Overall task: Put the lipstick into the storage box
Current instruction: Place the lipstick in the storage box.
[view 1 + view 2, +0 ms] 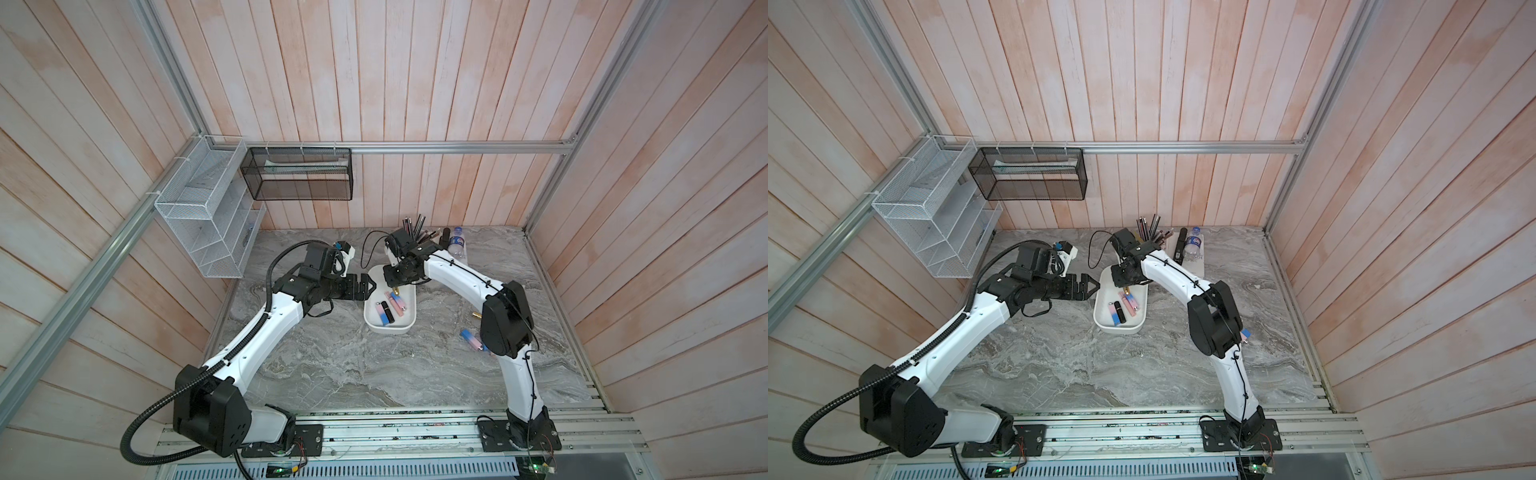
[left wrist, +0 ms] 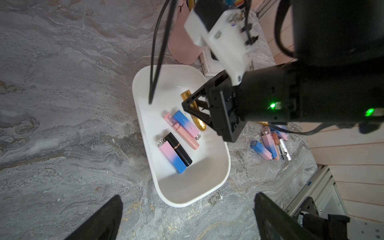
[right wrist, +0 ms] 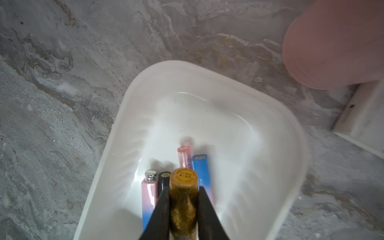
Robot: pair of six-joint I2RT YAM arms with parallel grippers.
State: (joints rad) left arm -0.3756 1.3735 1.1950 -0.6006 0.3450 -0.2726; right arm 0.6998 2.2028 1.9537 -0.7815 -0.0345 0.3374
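Lipstick (image 3: 182, 199) pinched in right claw (image 3: 184, 188), angled down over storage box (image 3: 228, 133).

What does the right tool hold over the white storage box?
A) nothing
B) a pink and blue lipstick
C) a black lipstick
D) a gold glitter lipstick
D: in the right wrist view, the right tool is shut on the gold glitter lipstick over the storage box. The black lipstick and the pink and blue ones lie loose inside the box.
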